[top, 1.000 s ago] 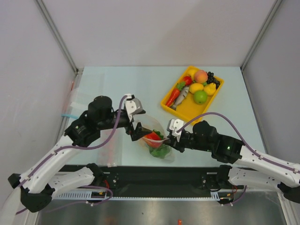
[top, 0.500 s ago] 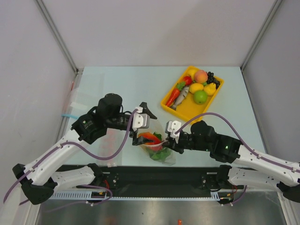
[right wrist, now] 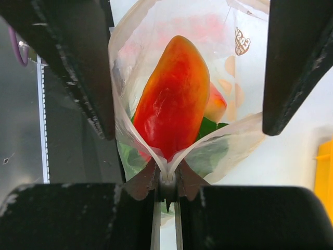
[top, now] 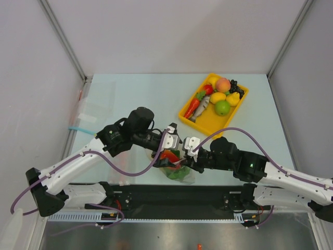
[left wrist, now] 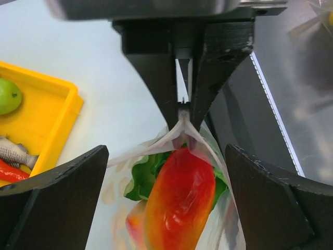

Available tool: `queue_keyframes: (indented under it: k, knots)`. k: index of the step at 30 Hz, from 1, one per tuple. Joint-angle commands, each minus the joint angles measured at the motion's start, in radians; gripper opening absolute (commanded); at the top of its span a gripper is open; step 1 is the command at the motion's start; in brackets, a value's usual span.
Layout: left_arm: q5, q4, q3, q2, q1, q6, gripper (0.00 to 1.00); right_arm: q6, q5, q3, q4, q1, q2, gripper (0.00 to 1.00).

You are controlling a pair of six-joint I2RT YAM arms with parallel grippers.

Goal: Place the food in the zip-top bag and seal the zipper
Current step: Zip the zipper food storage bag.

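Pale surface (top: 135, 94), lower centre: zip-top bag (top: 177, 169) sits, looks floppy, slick, light, mango (right wrist: 174, 94) inside. Clenched on its mouth edge, right pincer (right wrist: 166, 179); left pincer (left wrist: 165, 200) splayed wide, empty. Best hold, I'd say: the zipper (left wrist: 151, 148).

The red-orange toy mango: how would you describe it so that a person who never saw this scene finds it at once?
On the pale table, at its near edge between the two arms, sits a clear soft plastic bag. The red-orange toy mango lies inside, over green leafy lettuce. Unlike the ruffled lettuce, it is smooth, long and shaded red to yellow-orange.
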Motion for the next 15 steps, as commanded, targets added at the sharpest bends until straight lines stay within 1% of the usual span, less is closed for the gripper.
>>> queue_keyframes:
  k: [1, 2, 5, 6, 8, 9, 11, 12, 15]
  knots:
    - [0.022, 0.003, 0.034, -0.008, -0.025, 0.042, 0.99, 0.015, 0.032, 0.033, 0.008, 0.006, -0.01, 0.0]
    - [0.011, 0.006, 0.022, -0.01, -0.031, 0.039, 0.97, 0.015, 0.035, 0.034, 0.006, 0.006, -0.01, 0.0]
    - [-0.016, 0.026, 0.005, -0.008, -0.036, 0.028, 0.86, 0.021, 0.047, 0.039, 0.005, 0.006, -0.013, 0.0]
    - [-0.041, 0.032, 0.003, -0.008, -0.036, 0.022, 0.76, 0.023, 0.05, 0.04, 0.003, 0.006, -0.016, 0.0]
    - [-0.07, 0.048, -0.009, -0.008, -0.036, 0.014, 0.66, 0.023, 0.047, 0.04, 0.003, 0.006, -0.024, 0.0]
    - [-0.087, 0.057, -0.015, -0.01, -0.036, 0.005, 0.57, 0.023, 0.047, 0.04, 0.005, 0.006, -0.027, 0.0]
    - [-0.125, 0.071, -0.023, -0.01, -0.036, -0.003, 0.5, 0.023, 0.044, 0.037, 0.005, 0.006, -0.033, 0.0]
    - [-0.13, 0.074, -0.026, -0.01, -0.036, -0.006, 0.44, 0.024, 0.044, 0.039, 0.006, 0.006, -0.036, 0.0]
    - [-0.138, 0.083, -0.03, -0.005, -0.036, -0.012, 0.38, 0.023, 0.041, 0.037, 0.008, 0.008, -0.036, 0.0]
